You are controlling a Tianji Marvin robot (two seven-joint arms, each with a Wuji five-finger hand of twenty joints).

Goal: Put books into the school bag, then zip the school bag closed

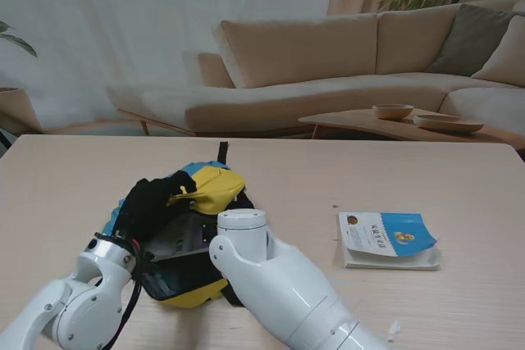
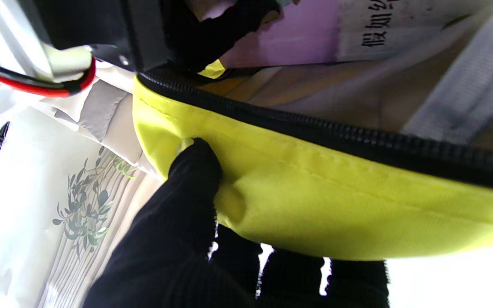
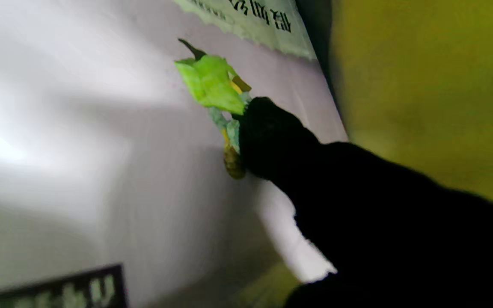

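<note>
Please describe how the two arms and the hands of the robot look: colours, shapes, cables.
Both arms have glossy white, rounded shells; the right arm ends in a white cylindrical joint. The left hand wears a black fabric glove, like the right hand. Black cables run along the left wrist, where red and black wires show.

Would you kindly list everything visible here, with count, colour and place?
school bag: one, yellow, blue and black, on the table's left half, unzipped.
book in bag: one, pale lilac cover, inside the bag.
book on table: one, blue and white, right of the bag.
table: one, light wood.
sofa: one, beige, beyond the table.
bowls: two, tan, on a low side table.
left hand: black glove, gripping the bag's yellow flap.
right hand: black glove, inside the bag against the book.
</note>
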